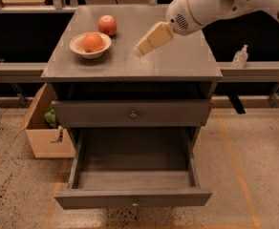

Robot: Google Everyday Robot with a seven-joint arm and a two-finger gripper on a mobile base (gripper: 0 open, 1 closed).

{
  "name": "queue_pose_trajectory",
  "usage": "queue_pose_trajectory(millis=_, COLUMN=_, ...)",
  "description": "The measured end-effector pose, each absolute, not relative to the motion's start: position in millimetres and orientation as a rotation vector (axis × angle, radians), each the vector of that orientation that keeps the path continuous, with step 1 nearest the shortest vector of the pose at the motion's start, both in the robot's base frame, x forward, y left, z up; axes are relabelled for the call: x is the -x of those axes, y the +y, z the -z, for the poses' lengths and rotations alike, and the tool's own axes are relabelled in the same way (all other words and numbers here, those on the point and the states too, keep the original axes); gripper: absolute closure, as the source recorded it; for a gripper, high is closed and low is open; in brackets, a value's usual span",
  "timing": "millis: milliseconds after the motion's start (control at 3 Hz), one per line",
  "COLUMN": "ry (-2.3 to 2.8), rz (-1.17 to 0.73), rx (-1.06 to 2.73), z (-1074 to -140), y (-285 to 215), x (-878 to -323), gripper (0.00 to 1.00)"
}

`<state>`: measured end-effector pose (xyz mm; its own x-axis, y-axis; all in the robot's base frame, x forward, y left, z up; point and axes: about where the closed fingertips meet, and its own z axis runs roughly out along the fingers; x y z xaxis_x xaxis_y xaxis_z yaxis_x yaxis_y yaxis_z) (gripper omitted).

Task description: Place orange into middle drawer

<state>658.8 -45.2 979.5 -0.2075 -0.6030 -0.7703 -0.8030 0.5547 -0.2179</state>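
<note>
The orange (92, 42) lies in a cream bowl (78, 48) on the left part of the grey cabinet top (177, 61). A redder fruit (107, 25) sits just behind the bowl. My gripper (142, 49) hangs over the middle of the top, to the right of the bowl and apart from it, pointing down and left. It holds nothing that I can see. Below a shut drawer (132, 113), another drawer (132, 197) stands pulled out, with nothing inside it.
A cardboard box (46, 137) with something green in it stands on the floor left of the cabinet. A small bottle (239, 56) stands on the ledge to the right. A long counter runs behind the cabinet.
</note>
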Motion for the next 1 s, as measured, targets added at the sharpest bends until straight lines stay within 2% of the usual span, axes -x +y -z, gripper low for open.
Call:
queue_pose_trajectory(millis=333, ry=1.889, rz=-0.236, rx=1.055, z=-971, y=-37, x=-691, gripper=0.00)
queue_pose_trajectory(millis=1000, ry=1.846, rz=-0.320, rx=1.053, z=-959, y=24, x=-734, gripper=0.00)
